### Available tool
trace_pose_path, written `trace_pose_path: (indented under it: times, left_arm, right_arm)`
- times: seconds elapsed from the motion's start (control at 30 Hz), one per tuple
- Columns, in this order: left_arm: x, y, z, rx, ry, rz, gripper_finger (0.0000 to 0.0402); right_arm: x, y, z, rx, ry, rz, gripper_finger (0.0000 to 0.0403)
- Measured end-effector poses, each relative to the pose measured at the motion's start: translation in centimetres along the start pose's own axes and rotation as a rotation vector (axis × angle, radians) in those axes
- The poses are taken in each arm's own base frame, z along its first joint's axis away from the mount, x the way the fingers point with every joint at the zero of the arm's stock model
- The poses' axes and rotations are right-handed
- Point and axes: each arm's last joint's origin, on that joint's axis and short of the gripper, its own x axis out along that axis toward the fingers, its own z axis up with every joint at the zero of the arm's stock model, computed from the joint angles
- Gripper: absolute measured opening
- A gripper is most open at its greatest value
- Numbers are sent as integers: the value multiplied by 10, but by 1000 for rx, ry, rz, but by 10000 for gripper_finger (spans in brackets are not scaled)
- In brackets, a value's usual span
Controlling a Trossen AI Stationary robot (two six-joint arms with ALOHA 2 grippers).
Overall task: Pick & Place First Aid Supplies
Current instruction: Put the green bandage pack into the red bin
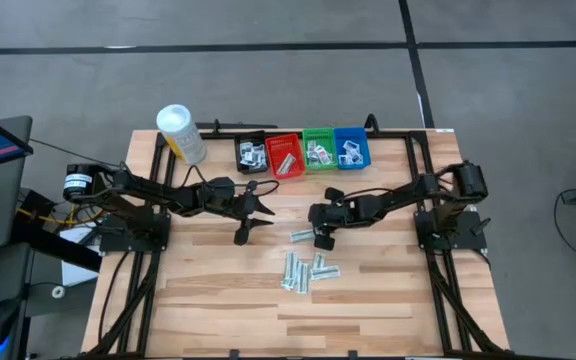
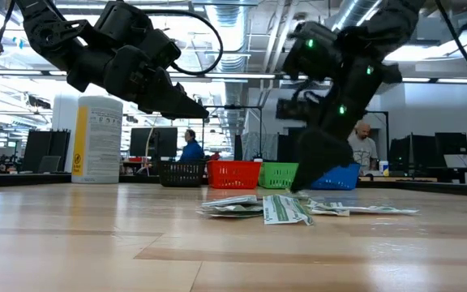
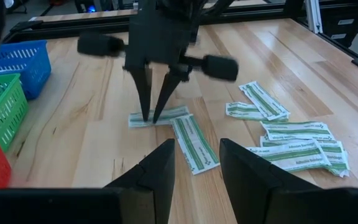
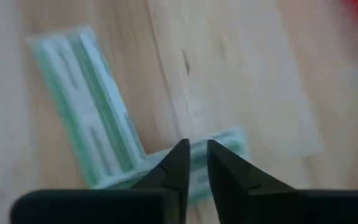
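Moving just above a pale-green strip (image 3: 159, 117) flat on the counter (image 3: 92, 118), the right gripper (image 3: 152, 118) is seen (fingers nearly together); left gripper (image 3: 197, 163) is held spread nearby.

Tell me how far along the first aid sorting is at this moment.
Partly done. Done: the black, red, green and blue plastic bins already hold small packets. In hand: nothing; the right gripper is moving just above a pale-green wrapped strip lying on the wooden table, fingers starting to open. Left: the pile of pale-green strips nearby. The left gripper hovers open beside them.
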Motion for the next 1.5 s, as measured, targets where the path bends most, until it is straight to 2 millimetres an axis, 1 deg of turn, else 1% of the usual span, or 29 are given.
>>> trace_pose_path:
  times: [0.1, 0.2, 0.33, 0.47, 0.57, 0.6, 0.67, 0.73, 0.9, 1.0, 1.1, 1.17, 1.37, 1.5]
  left_arm:
    - [0, 0, 0, 0, 0, 0, 127]
    - [0, 0, -1, 0, 1, 0, 127]
    - [0, 0, -1, 4, 1, 0, 127]
    - [0, 0, -1, 12, -1, 0, 127]
    - [-1, 0, -1, 12, -1, 0, 127]
    - [-1, 0, -1, 12, -1, 0, 127]
    - [-1, 0, -1, 12, -1, 0, 127]
    - [-1, 0, -1, 12, -1, 1, 127]
    - [-1, 0, -1, 13, -6, 1, 127]
    - [-1, 0, -1, 13, -6, 1, 127]
    - [-1, 0, -1, 13, -6, 1, 127]
    - [-1, 0, -1, 13, -6, 1, 127]
    - [-1, 0, -1, 13, -7, 1, 127]
    - [-1, 0, -1, 13, -7, 1, 127]
  right_arm:
    - [-18, -1, 9, 9, -63, -1, 69]
    - [-27, 0, 6, -9, -41, -1, 94]
    - [-38, 9, 5, -49, -42, 20, 126]
    - [-38, 23, -3, -134, -4, 81, 155]
    - [-32, 30, -6, -163, 8, 88, 174]
    - [-31, 31, -9, -175, 31, 85, 180]
    - [-26, 33, -8, -174, 23, 85, 191]
    - [-20, 33, -12, -181, 60, 75, 198]
    - [-2, 30, -17, -175, 117, 57, 204]
    - [6, 29, -21, -174, 151, 58, 196]
    - [9, 27, -22, -167, 170, 76, 176]
    - [9, 27, -22, -162, 178, 100, 154]
    - [8, 27, -22, -159, 185, 143, 68]
    - [8, 28, -23, -158, 191, 161, 18]
